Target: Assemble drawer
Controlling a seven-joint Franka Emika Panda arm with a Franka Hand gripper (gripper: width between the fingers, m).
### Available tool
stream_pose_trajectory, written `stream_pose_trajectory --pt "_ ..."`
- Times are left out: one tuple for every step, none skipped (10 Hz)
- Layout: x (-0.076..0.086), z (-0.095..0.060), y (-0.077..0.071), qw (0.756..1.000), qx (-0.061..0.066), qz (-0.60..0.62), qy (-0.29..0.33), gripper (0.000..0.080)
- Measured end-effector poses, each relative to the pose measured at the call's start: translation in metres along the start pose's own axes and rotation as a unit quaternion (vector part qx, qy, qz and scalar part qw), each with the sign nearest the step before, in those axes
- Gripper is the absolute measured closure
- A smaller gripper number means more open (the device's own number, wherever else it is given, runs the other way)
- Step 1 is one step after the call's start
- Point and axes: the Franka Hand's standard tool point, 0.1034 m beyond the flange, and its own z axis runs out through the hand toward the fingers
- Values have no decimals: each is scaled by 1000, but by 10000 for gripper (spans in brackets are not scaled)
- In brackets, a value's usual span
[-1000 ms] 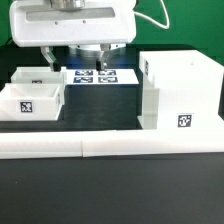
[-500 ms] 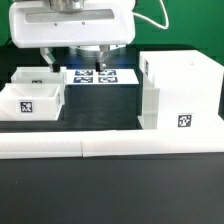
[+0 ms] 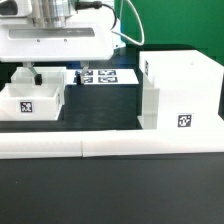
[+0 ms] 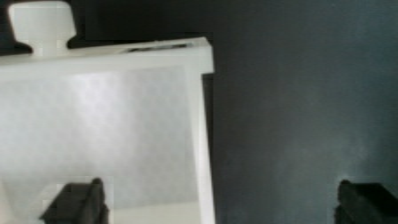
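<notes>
The drawer's tall white shell (image 3: 180,90) stands at the exterior view's right with a tag low on its front. One open-top tray (image 3: 30,103) with a tag sits at the exterior view's left; a second tray behind it is partly hidden by my hand. My gripper (image 3: 55,76) hangs open above these trays. In the wrist view a white tray (image 4: 98,120) with its knob (image 4: 39,30) lies below. My gripper (image 4: 222,205) is open and empty there, one finger over the tray, the other over the dark table.
The marker board (image 3: 108,76) lies flat between the trays and the shell. A long low white border wall (image 3: 110,148) runs along the front. Dark table (image 4: 302,110) shows beside the tray.
My gripper has moved toward the exterior view's left, from above the marker board to above the trays. It stays open. The parts have not moved.
</notes>
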Motion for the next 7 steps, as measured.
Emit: stream_pose_trajectory --pt "-2 5 -2 1000 -1 -4 -2 151" --pt "-3 11 -2 1000 -2 -10 -3 151" --pt "-6 17 -2 1000 -3 -17 -8 151" --pt "-10 23 0 999 -4 -30 -13 151" --pt "-14 31 3 999 -5 -38 -18 151" --pt "-17 36 4 999 -7 -41 -18 151" --pt "-20 38 4 999 -8 -43 -18 151"
